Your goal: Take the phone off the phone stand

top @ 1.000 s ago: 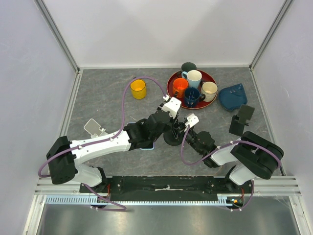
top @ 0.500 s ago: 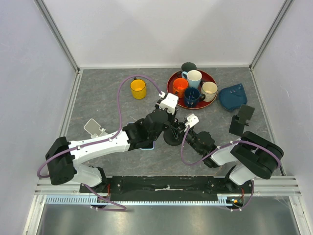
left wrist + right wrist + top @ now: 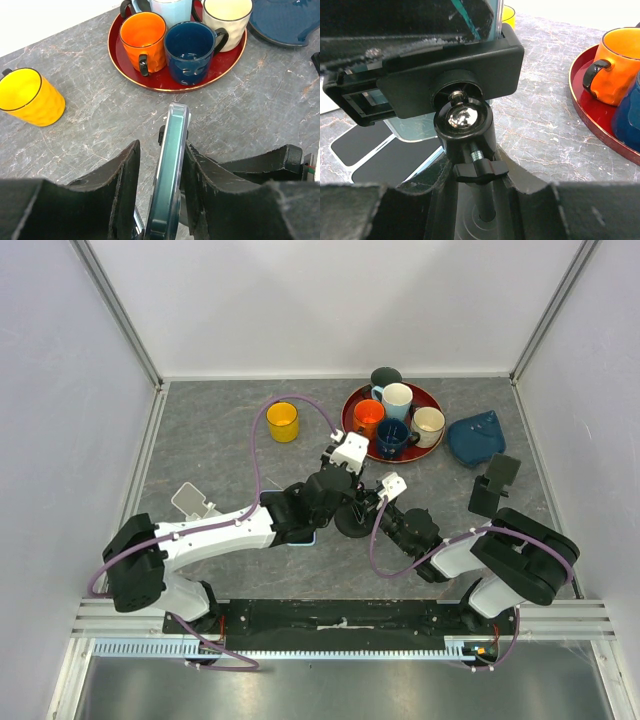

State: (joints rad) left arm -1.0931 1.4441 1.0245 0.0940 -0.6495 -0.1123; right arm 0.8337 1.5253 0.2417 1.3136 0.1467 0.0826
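Our left gripper (image 3: 160,150) has its two fingers (image 3: 125,185) standing on either side of the phone (image 3: 172,165), which we see edge-on and upright between them. The finger on the right of the wrist view lies close against the phone. A thin slit shows on the other side, so we cannot tell whether the phone is truly clamped. The phone sits in the cradle of the phone stand (image 3: 462,82), its lower edge sticking out below the black clamp.

Just beyond the fingertips is bare grey table (image 3: 100,125). Further ahead stands a red tray (image 3: 212,70) carrying an orange mug (image 3: 145,32), a dark blue mug (image 3: 192,45), a cream mug (image 3: 227,15) and a light blue mug (image 3: 172,7). Ahead and to the left, well apart from the tray, stands a yellow mug (image 3: 30,97).

Our right gripper (image 3: 477,200) sits low, with its fingers drawn in snugly against the upper part of the stand's post on both sides, holding it. Directly above them we see the wing nut (image 3: 477,172), then the shiny ball joint (image 3: 462,117) under the cradle. To the left of this gripper, a flat dark slab (image 3: 375,150) with a pale border lies on the table beneath the cradle.
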